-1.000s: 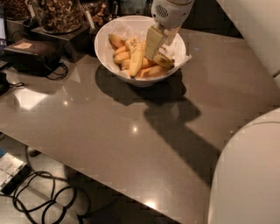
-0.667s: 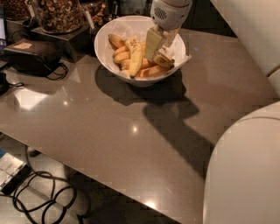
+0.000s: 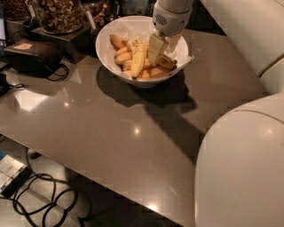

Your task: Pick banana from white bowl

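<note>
Held low over the right half of the white bowl (image 3: 105,57), the gripper (image 3: 159,52) is seen reaching down among the fruit; it is open, but how far, and whether it is moving, cannot be told. The banana (image 3: 167,62), short, yellow and heavily speckled with dark ends, is found just beside and below the gripper tip, lying against the bowl's right inner wall on the crinkled white paper (image 3: 181,49). A longer, paler banana (image 3: 137,57) is laid lengthwise at the bowl's middle, to the left of the gripper, and plain orange-yellow bananas (image 3: 120,56) are piled beyond it. The bowl is set near the far edge of a glossy grey-brown table (image 3: 133,133). A black device (image 3: 31,55) and a glass jar (image 3: 57,13) are placed to the bowl's left. Cables (image 3: 40,197) are seen on the floor, and the robot's white body (image 3: 244,168) fills the right foreground.
</note>
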Robot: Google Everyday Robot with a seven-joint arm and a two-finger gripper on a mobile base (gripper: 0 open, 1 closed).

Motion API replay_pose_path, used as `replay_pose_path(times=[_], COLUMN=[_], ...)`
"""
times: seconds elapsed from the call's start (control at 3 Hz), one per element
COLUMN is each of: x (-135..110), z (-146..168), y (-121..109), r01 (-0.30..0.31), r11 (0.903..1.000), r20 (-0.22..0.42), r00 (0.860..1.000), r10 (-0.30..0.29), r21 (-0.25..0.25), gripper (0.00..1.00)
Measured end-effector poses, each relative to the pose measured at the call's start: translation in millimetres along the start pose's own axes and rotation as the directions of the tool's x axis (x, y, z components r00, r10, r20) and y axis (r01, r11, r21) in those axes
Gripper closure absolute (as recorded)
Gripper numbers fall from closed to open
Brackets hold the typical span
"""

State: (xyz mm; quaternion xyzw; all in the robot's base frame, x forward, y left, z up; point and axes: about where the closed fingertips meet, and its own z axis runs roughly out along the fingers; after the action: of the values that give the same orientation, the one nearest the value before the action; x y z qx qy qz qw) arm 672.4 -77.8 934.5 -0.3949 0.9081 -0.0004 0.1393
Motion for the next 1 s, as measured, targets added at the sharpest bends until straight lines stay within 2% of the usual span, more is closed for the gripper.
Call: replay_pose_path(times=[0.33,0.67,1.0], x=[0.0,1.7,1.4], z=[0.0,-3.3,-3.1], y=[0.0,0.8,0.9], r01=[0.000,0.012,0.012], r11=[1.0000,0.9999,0.9999], r20=[0.000,0.028,0.030], r00=[1.000,1.000,0.999], r10=[0.000,-0.012,-0.013], r21=[0.000,0.009,0.009], gripper=[0.61,0.85,1.00])
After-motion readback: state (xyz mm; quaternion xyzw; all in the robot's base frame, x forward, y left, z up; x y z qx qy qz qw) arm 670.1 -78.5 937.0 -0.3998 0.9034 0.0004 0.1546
